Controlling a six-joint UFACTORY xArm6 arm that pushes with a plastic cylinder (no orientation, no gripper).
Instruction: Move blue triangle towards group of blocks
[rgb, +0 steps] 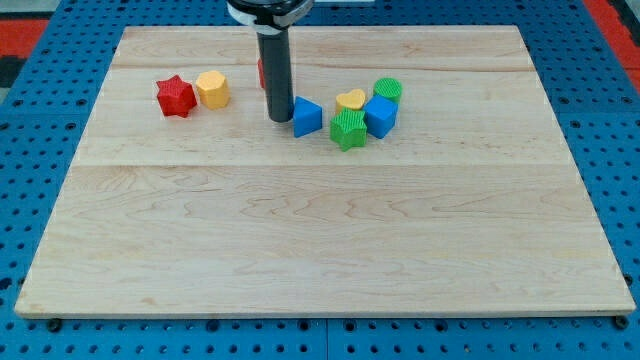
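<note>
- Near the view's top, a little left of centre, my tip (280, 120) rests on the wooden table (320, 240), with the dark rod rising straight up to a grey-and-black mount that the frame's top edge cuts off.
- Jaws: this arm carries none, only the rod, so nothing is gripped or clamped.
- Just to the right of my tip sits the blue triangle (307, 116); whether the two touch or a sliver of gap remains, I cannot tell.
- Right of the blue triangle lies the group: a green star-like block (348, 129) nearest, a yellow heart (351, 100) behind it, a blue cube-like block (381, 116) to the right, and a green cylinder (388, 90) at the back.
- These four stand packed together, some touching; the yellow heart is partly covered by the green star-like block in front.
- The blue triangle stands just beside the green star-like block, a narrow strip of table showing between them.
- Behind the rod, a red block (262, 70) shows only as a thin sliver at the rod's left edge; its shape cannot be made out.
- Well to the view's left, a red star (176, 96) and a yellow hexagon-like block (212, 89) sit side by side, apparently touching.
- Around the table runs a blue perforated surface (30, 150), cut off at every edge of the frame.
</note>
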